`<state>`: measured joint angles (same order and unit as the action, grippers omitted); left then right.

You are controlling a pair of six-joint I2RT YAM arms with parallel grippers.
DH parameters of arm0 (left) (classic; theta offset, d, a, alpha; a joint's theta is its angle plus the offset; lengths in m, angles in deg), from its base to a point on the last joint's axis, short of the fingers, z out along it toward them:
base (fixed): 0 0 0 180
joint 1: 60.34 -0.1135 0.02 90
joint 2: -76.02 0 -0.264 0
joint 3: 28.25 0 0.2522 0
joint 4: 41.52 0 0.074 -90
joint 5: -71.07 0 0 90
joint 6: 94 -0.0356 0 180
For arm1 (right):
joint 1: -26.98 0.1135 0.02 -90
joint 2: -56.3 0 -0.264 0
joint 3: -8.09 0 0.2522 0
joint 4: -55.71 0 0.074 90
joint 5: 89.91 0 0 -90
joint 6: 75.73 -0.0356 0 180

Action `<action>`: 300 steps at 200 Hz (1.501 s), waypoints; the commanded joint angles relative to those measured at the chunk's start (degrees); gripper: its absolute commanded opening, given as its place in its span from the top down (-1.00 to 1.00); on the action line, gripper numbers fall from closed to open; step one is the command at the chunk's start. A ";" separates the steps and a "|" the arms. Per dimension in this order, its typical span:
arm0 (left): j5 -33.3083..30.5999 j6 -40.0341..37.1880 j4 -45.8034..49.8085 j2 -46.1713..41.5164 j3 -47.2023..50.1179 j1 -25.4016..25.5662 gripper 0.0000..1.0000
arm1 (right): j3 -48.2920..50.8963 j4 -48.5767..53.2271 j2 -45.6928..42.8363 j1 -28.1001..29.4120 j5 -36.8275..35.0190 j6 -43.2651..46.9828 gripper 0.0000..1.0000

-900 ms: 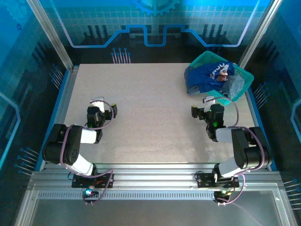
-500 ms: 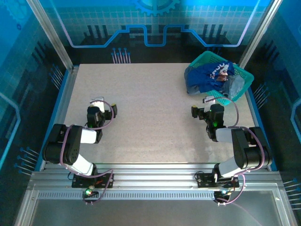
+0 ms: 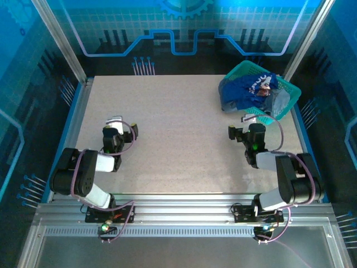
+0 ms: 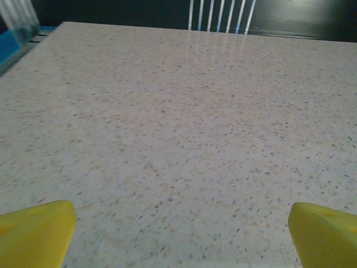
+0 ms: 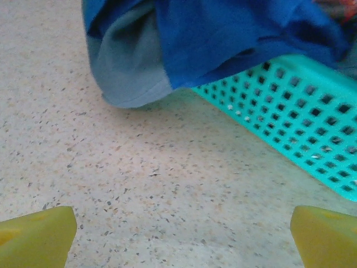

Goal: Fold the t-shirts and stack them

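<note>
The left claw [image 4: 178,237] and right claw [image 5: 181,237] hang spread wide above the worktop [image 4: 178,111]. The t-shirts [image 5: 234,39] lie bunched in the basket [image 5: 301,106] just ahead of the right claw, drooping over its rim.

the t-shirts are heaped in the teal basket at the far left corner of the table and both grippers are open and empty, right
Not quite: the teal basket with the t-shirts sits at the far right corner of the table, as the top external view shows. The rest holds: the left gripper and right gripper are both open and empty.
</note>
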<state>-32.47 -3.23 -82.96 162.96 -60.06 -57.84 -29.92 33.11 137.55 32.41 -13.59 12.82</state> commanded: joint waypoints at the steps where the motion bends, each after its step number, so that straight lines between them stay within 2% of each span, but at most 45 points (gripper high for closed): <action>1: -11.62 -5.07 0.46 -10.50 1.49 6.09 -0.98 | -6.81 11.64 -10.42 2.74 -10.26 -2.64 -1.00; 10: -14.23 -6.67 4.08 -15.69 0.10 8.53 -0.98 | -11.84 18.77 -13.55 2.98 -11.60 -7.24 -1.00; 22: -17.13 -6.83 7.79 -20.80 -3.92 10.28 -0.98 | -23.63 36.63 -13.49 1.27 -9.49 -17.02 -1.00; 30: -22.38 -0.03 14.43 -23.17 -8.63 10.59 -0.98 | -33.60 50.54 -11.03 -0.86 -7.16 -24.92 -1.00; 36: -25.22 7.20 25.28 -25.16 -13.16 10.51 -0.98 | -41.71 63.38 -7.84 -2.31 -8.75 -33.99 -1.00; 44: -25.49 16.86 38.97 -27.21 -19.27 9.89 -0.98 | -47.76 68.50 -4.81 -4.37 -5.64 -35.93 -1.00; 52: -21.59 27.26 45.90 -27.05 -23.76 6.67 -0.98 | -50.61 67.95 -2.67 -5.84 -1.06 -34.35 -0.98; 66: -3.60 39.24 53.28 -23.01 -31.19 -1.59 -0.98 | -55.62 68.59 1.27 -6.93 -1.80 -34.40 -0.85; 76: 1.93 38.95 57.67 -19.45 -37.90 -1.72 -0.98 | -60.09 70.09 5.47 -8.85 1.04 -34.01 -0.75; 88: 4.28 36.25 62.05 -16.06 -45.10 0.96 -0.98 | -67.60 75.23 12.10 -11.44 4.89 -33.83 -0.58; 99: 6.28 35.07 64.41 -13.79 -49.51 3.59 -0.98 | -73.90 79.73 17.82 -13.38 6.48 -33.96 -0.57; 124: 13.86 35.93 64.36 -11.31 -52.90 7.71 -0.98 | -81.22 80.57 27.05 -16.84 12.82 -31.56 -0.51; 163: 19.37 37.67 62.51 -10.81 -52.05 14.25 -0.86 | -93.91 84.65 41.32 -18.98 15.08 -27.41 -0.47; 179: 20.39 38.59 61.78 -11.47 -51.18 15.82 -0.81 | -96.49 84.70 45.24 -19.77 15.35 -26.72 -0.42; 197: 20.31 39.01 62.30 -12.59 -50.52 16.74 -0.77 | -98.64 82.69 48.10 -20.28 18.06 -25.44 -0.25; 218: 19.80 39.39 63.23 -14.27 -49.33 16.88 -0.73 | -101.33 81.15 50.37 -20.20 18.86 -24.61 -0.14; 240: 19.09 39.10 64.84 -16.01 -48.89 16.83 -0.71 | -103.89 80.09 51.77 -20.40 19.61 -24.61 0.12; 253: 18.78 38.69 65.92 -16.86 -48.86 16.83 -0.69 | -104.35 78.77 51.73 -20.39 20.60 -24.45 0.54; 270: 18.18 38.11 67.12 -17.98 -48.84 16.83 -0.66 | -102.32 75.13 49.66 -19.99 20.90 -24.33 1.00; 300: 16.74 37.50 68.09 -19.28 -48.84 16.83 -0.61 | -98.36 70.99 40.93 -17.81 16.40 -24.93 1.00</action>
<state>-14.20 35.02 -16.95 145.64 -109.35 -41.20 -130.31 109.42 187.49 12.85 4.93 -12.25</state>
